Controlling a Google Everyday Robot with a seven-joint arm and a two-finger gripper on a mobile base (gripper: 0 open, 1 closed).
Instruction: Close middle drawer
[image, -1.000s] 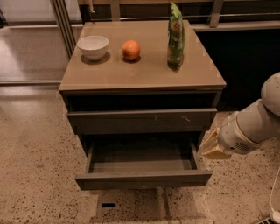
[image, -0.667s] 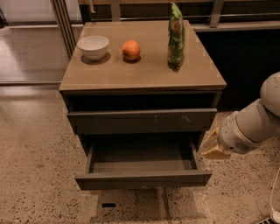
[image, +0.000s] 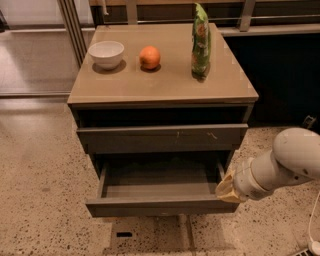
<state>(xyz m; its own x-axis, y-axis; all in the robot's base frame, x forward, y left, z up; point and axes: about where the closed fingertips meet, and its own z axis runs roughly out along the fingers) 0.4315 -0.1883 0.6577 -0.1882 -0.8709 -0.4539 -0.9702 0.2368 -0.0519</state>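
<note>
The middle drawer (image: 160, 206) is pulled well out of the grey-brown cabinet (image: 160, 92). Its plain flat front faces me and its inside looks empty. Above it is the drawer front with small pale scratch marks (image: 162, 136), sticking out slightly with a dark gap above it. My gripper (image: 226, 188) has a tan tip on a white arm (image: 290, 162) that comes in from the right. It is at the right end of the open drawer, at the top edge of its front and close to the right corner. I cannot tell whether it touches the drawer.
On the cabinet top are a white bowl (image: 106, 53), an orange (image: 149, 57) and an upright green bag (image: 201, 42). The speckled floor (image: 40, 190) lies around the cabinet. A metal frame (image: 70, 25) is at the back left and a dark wall at the right.
My arm and gripper have moved down and a little left, closer to the right end of the open drawer's front. The drawer has not moved.
</note>
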